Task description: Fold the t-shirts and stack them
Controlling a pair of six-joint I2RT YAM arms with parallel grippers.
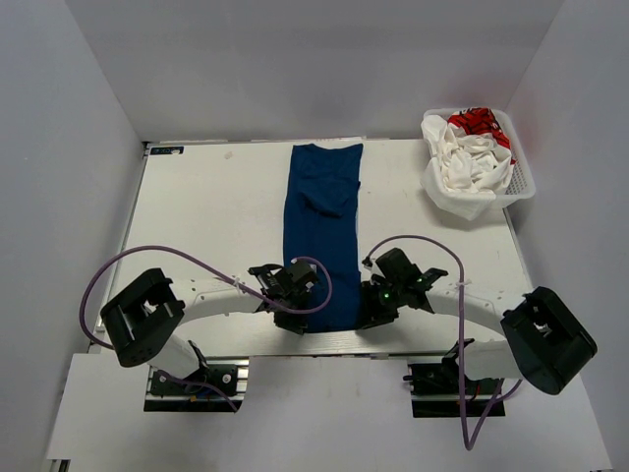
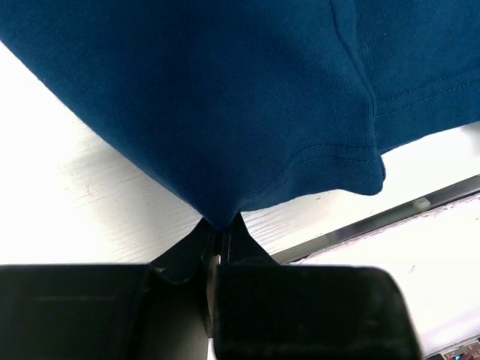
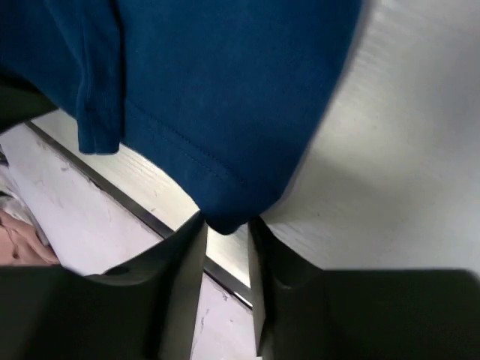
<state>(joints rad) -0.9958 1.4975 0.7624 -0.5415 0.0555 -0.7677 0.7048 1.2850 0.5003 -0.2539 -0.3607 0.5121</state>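
The blue t-shirt lies as a long narrow strip down the middle of the table, its hem at the near edge. My left gripper is at the hem's left corner. In the left wrist view it is shut on a pinch of the blue cloth. My right gripper is at the hem's right corner. There its jaws stand apart, with the tip of the blue corner between the fingertips. The white t-shirt with red print lies crumpled in the basket.
The white mesh basket stands at the table's back right corner. The white table ends in a metal rail just on the near side of both grippers. Grey walls close in the left, back and right sides.
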